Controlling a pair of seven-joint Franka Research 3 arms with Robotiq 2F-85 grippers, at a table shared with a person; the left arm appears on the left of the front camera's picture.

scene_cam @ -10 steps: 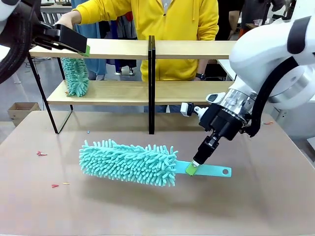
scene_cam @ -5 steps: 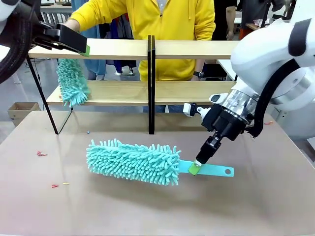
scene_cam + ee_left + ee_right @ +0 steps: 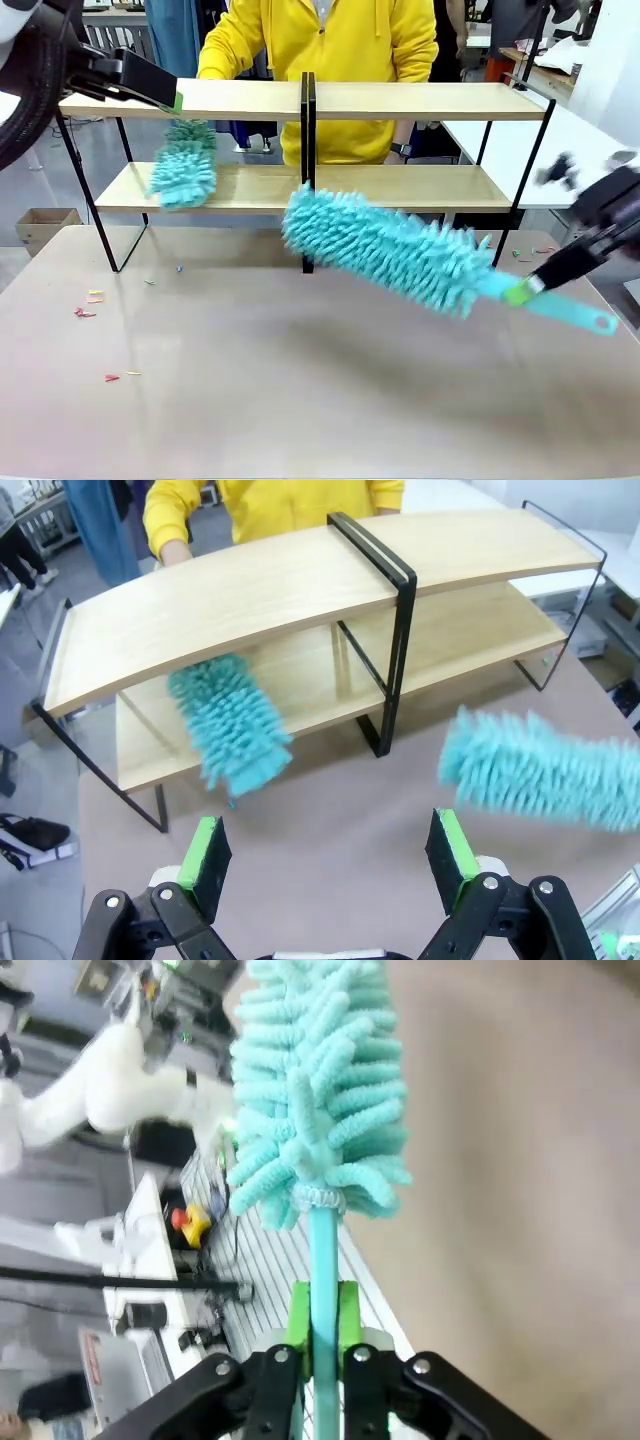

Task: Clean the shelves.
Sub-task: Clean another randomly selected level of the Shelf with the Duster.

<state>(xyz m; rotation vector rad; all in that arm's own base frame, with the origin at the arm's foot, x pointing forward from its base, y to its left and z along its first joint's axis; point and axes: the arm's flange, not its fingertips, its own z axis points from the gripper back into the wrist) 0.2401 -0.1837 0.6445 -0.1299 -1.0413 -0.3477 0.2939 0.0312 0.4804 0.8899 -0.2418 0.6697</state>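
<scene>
Right gripper (image 3: 522, 291): clamped on duster (image 3: 385, 248) handle, aloft before shelves (image 3: 420, 101) | left gripper (image 3: 330, 848): spread, by top board's left end | shelves: table's (image 3: 300, 390) far edge | second duster (image 3: 185, 172): at lower board

No lettering, number, brand or sign can be read anywhere. The boards of the shelves (image 3: 400, 100), the teal duster (image 3: 385, 250) and the top of the desk (image 3: 300, 400) are plain surfaces. In the right wrist view, a pale label with red marks (image 3: 100, 1360) sits near the picture's lower left corner. It is too blurred to make out.
</scene>
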